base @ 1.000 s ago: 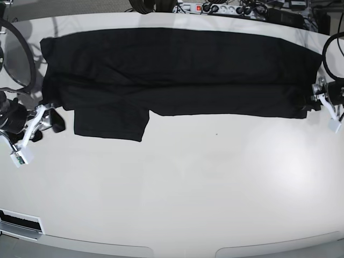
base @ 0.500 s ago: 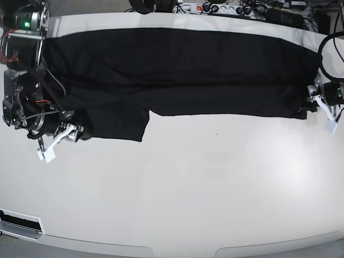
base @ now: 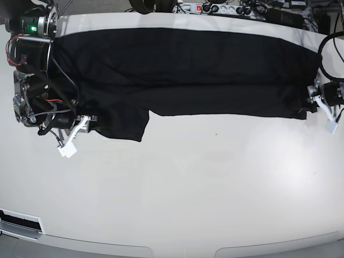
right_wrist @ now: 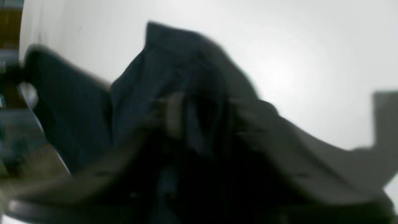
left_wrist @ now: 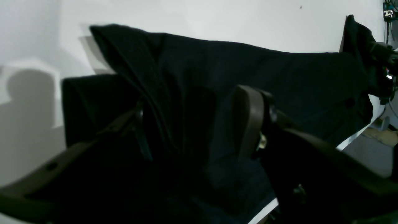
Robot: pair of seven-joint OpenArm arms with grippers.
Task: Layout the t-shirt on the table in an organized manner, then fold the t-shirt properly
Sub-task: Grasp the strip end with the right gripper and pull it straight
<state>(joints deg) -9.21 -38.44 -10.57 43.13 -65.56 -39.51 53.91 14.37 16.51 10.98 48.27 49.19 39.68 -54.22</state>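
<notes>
The left gripper [left_wrist: 199,124] has its fingers [left_wrist: 248,121] parted with nothing between them and the t-shirt [left_wrist: 279,81] lying below them; the left wrist view shows cloth beneath the gap, one dark finger on each side of the folds, so it is open over the shirt's end. In the base view this gripper [base: 317,102] sits at the shirt's right end, at the tabletop's edge.

The right gripper [base: 88,122] is at the shirt's lower left corner, on the sleeve flap that hangs below the main band. The right wrist view is blurred: dark fabric [right_wrist: 174,77] rises in a hump between the fingers [right_wrist: 174,115], but whether they are clenched on it or loose around it I cannot tell.

The t-shirt [base: 183,70] lies stretched as a long black band across the far half of the white tabletop [base: 204,193], its near edge mostly straight. A power strip [base: 215,8] and cables lie beyond the far edge.
</notes>
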